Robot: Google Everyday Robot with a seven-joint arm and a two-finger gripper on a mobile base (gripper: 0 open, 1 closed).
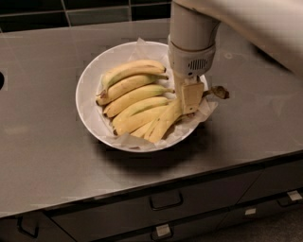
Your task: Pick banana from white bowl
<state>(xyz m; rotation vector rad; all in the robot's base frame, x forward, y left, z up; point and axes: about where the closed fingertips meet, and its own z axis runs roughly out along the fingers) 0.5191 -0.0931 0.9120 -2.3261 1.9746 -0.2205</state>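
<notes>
The white bowl (pixel 87 101) is wide and shallow, lined with crinkled white paper, and stands in the middle of the grey counter. Several yellow bananas lie in it side by side. The banana (pixel 163 124) is the lowest, rightmost one. Its long stem runs over the bowl's right rim and ends in a dark shrivelled tip (pixel 220 92). My gripper (pixel 191 100) hangs straight down from the white arm and is low at the stem end of this banana, covering the part where fruit meets stem.
The shorter bananas (pixel 135 82) fill the bowl's left and middle. A dark tiled wall (pixel 94 12) runs behind the counter. The counter's front edge (pixel 151 189) has drawers with handles below. A dark round opening (pixel 1 80) sits at the far left.
</notes>
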